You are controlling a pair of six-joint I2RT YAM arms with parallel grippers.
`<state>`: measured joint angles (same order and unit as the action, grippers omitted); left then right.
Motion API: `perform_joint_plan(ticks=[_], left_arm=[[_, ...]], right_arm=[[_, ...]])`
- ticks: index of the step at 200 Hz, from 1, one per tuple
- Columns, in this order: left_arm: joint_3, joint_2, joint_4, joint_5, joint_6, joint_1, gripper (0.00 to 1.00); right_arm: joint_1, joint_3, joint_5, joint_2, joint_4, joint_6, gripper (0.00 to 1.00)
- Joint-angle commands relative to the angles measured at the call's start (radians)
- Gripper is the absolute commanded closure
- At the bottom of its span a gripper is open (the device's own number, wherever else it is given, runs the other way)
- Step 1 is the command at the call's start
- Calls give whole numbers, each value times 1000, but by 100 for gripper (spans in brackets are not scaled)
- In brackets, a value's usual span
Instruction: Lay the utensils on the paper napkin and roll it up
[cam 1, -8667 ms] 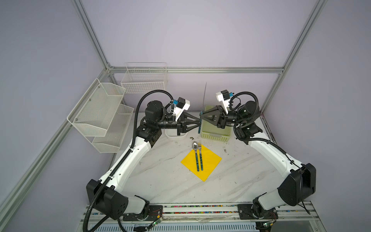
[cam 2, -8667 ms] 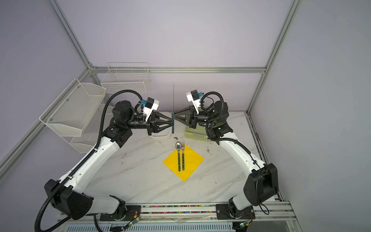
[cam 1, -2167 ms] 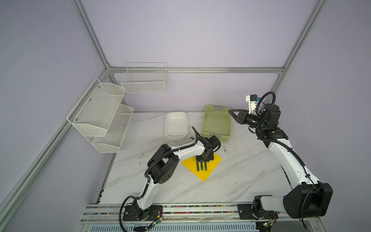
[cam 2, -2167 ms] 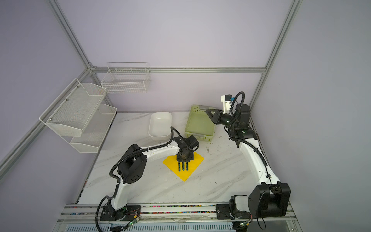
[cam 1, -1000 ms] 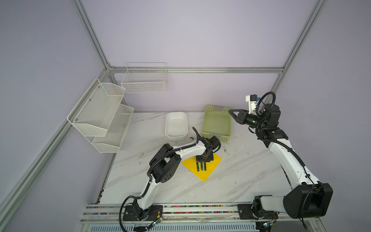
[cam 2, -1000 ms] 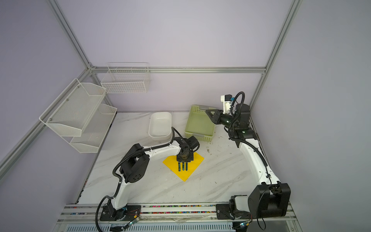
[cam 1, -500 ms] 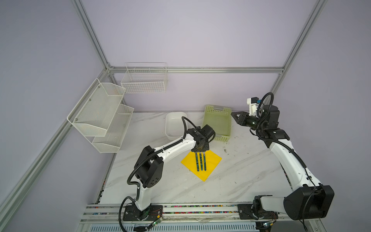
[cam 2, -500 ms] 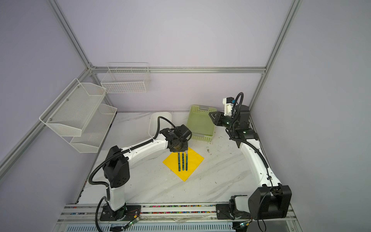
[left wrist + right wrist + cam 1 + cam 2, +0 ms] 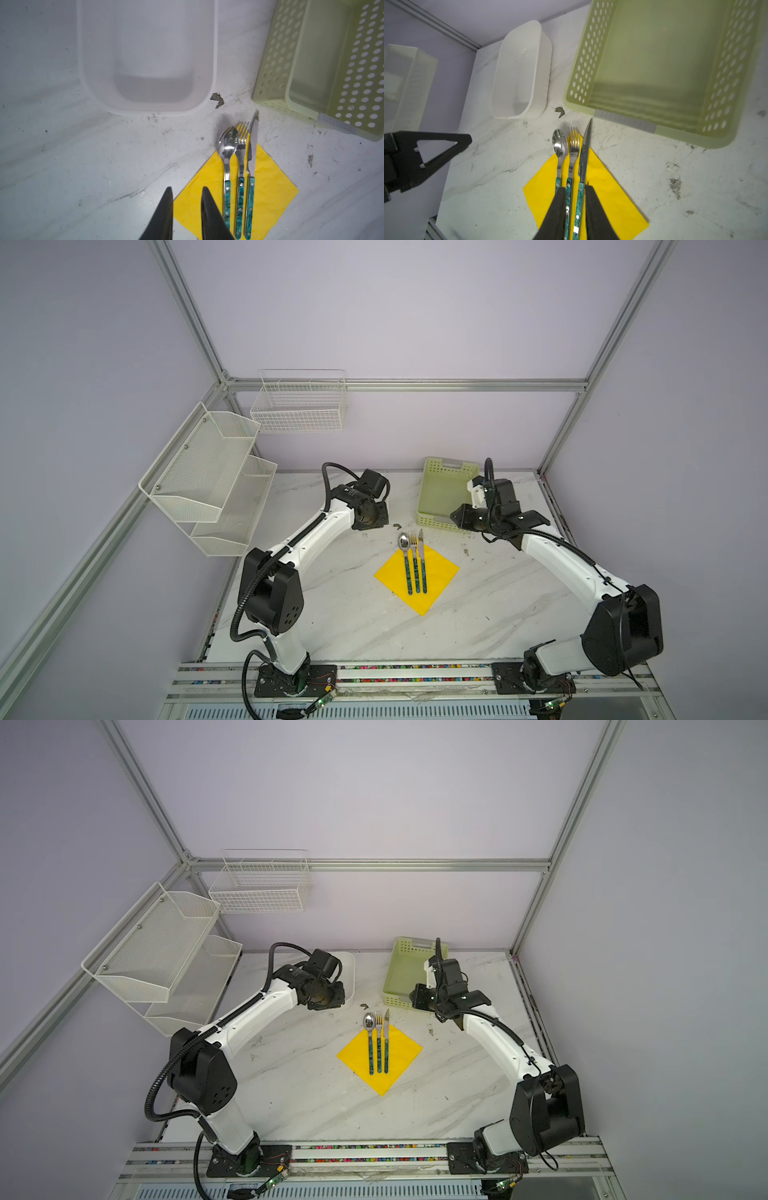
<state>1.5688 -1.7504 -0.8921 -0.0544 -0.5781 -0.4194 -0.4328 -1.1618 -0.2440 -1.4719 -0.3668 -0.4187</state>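
The left end effector (image 9: 187,189) has been drawn back off the thin bright yellow paper napkin (image 9: 441,577), fingers slightly apart and empty. The silver metal utensils with teal handles (image 9: 416,572) are left side by side on the napkin. The right end effector (image 9: 575,188), likewise apart and empty, has been brought nearer; rolling is judged next.

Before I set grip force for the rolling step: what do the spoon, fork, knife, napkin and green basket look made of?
Spoon, fork and knife: polished metal heads with mirror-like reflections. Their marbled teal handles have rivets and are probably plastic or resin.
Napkin: thin matte yellow paper, faintly creased.
Basket: pale green perforated plastic, seemingly slightly translucent.
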Motion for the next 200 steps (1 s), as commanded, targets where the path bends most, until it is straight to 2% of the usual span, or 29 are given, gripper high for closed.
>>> perform_joint_plan(ticks=[1,19,34,59,84,124,170,200], left_arm=[[-52,55,28,84,143,66,76],[-60,55,33,182,220,132,76],[-70,61,37,218,258,176,76],[-113,83,77,219,308,225,76],[-187,107,147,213,307,257,76],[-239,118,179,260,259,281,76],[-236,126,171,237,259,301,76],[-239,125,174,244,254,318,76]], right_arm=[[-79,11,120,-47,-54,-96,79],[-159,-3,159,-105,-75,-138,79],[-207,-10,162,-159,-93,-175,79],[-267,-28,177,-236,-126,-202,79],[-305,-56,201,-296,-157,-229,79],[-326,-69,248,-335,-185,-275,79],[-327,-84,298,-356,-213,-283,78],[-327,-84,288,-374,-204,-284,78]])
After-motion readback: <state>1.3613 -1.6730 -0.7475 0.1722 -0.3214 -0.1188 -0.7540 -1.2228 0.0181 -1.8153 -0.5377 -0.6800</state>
